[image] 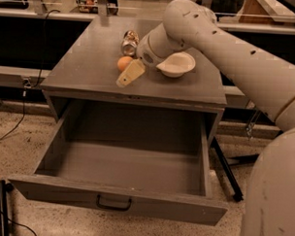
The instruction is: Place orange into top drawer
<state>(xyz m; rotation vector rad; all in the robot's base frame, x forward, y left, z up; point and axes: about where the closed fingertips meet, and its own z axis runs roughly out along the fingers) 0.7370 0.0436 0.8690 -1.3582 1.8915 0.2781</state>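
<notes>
1. Shows a white bowl on a grey cabinet top, with a pale robot arm reaching in from behind and to the right of the bowl.
2. Finds the orange left of the white bowl, resting on the same surface.
3. Places the gripper left of the white bowl, tilted downward, just beside the orange; cannot tell whether spread wide or closed narrow.
4. Sets a shiny can behind and left of the white bowl.
5. Shows the top drawer pulled open below and in front of the white bowl, with a dark handle.

Table & top drawer: matt grey wood w/ dark metal handle. Orange smooth; can shiny metal. Claw, over table by orange: cream plastic.
</notes>
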